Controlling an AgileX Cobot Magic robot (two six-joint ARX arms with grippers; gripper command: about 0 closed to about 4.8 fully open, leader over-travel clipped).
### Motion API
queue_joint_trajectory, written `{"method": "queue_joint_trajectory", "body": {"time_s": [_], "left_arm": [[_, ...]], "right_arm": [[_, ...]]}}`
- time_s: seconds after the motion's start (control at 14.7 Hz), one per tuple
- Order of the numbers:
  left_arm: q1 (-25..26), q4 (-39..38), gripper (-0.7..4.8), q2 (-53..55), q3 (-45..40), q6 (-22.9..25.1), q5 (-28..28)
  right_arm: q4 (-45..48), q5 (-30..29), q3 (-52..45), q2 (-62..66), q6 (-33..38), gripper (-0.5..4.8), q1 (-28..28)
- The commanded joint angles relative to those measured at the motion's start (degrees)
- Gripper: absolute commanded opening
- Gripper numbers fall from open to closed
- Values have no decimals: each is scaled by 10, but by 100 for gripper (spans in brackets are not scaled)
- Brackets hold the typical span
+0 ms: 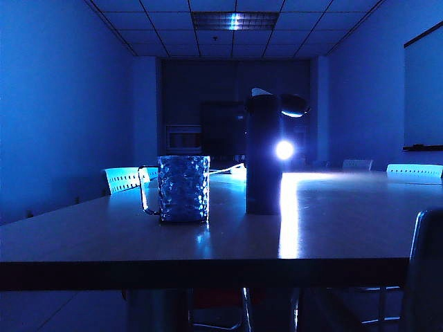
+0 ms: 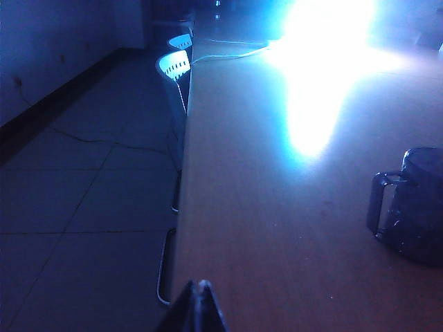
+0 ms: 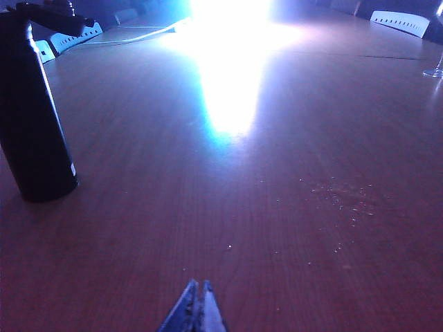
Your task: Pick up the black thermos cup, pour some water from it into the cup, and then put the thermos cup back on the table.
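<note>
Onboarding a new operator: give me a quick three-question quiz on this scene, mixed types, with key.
1. True or false: the right gripper is holding the thermos.
2. Multiple choice: in the exterior view, the mug stands (A) left of the thermos, (B) right of it, (C) behind it.
3. Short answer: is the thermos lid open or closed?

Key
1. False. The thermos stands upright on the table; both the right gripper and the left gripper are shut, empty and well short of it.
2. A, with a gap between them.
3. Open: the lid is flipped up to one side, the spout exposed.
</note>
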Motion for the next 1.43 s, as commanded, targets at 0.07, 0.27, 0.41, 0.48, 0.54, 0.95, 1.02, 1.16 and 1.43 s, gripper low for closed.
{"method": "queue_joint_trajectory", "body": {"time_s": [0.07, 0.27, 0.41, 0.48, 0.54, 0.95, 1.02, 1.16, 1.43], "left_arm": [[0, 7, -6, 0, 0, -2, 0], [0, 11, -6, 0, 6, -15, -3], [0, -3, -6, 1, 39, -61, -30], [0, -9, -6, 1, 62, -64, -23], [0, -11, -6, 5, 89, -64, -10], [-1, -23, -6, 250, 319, -64, 145], [-1, -23, -6, 293, 357, -64, 179], [-12, -24, -6, 359, 415, -62, 196], [-94, -31, -6, 435, 464, -77, 197]], "right_arm": [[10, -1, 0, 0, 2, -1, 0], [10, -1, 11, 0, 5, -1, 0], [8, -1, 54, 2, 11, -1, 0], [0, -1, 80, 16, 21, -2, 0], [-7, -2, 109, 44, 21, -2, 0], [146, -189, 291, 363, 16, -1, 0], [171, -245, 317, 422, 16, -1, 0], [188, -291, 365, 514, 17, -1, 0], [356, -347, 385, 660, 17, -1, 0]]}}
